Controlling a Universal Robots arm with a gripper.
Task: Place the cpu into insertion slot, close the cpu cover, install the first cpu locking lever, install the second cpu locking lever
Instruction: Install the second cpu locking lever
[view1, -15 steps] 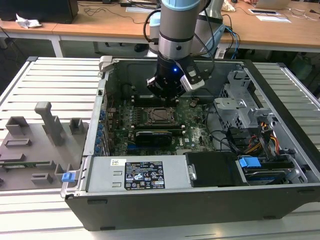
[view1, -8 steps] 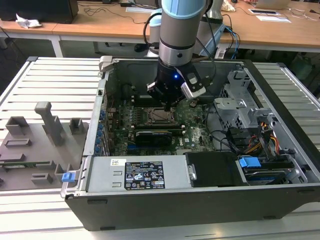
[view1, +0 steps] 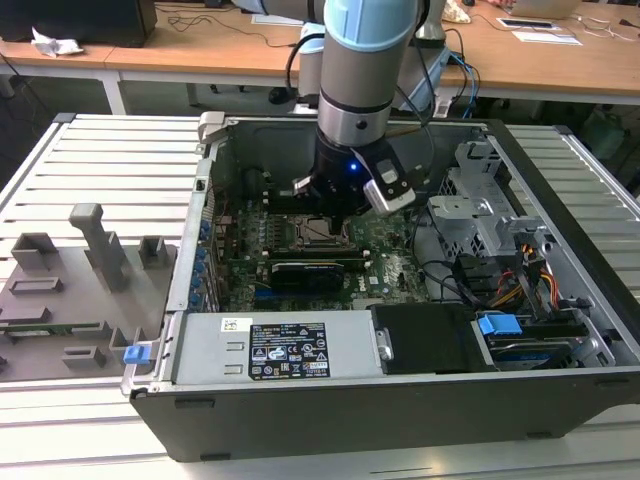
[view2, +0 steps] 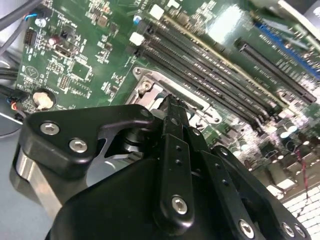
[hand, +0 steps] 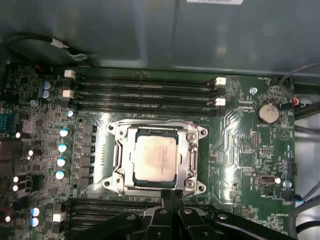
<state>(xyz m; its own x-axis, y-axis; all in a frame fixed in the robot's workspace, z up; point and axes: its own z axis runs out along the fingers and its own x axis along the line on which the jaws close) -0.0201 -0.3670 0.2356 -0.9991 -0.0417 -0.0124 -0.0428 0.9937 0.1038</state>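
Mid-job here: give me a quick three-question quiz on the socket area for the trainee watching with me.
1. True or false: the cpu lies seated on the motherboard.
2. The cpu cover is: A) down flat around the cpu, B) standing upright, C) outside the case.
3. Fill in: the pincer is ___ (open/shut).
Key: 1 true; 2 A; 3 shut.
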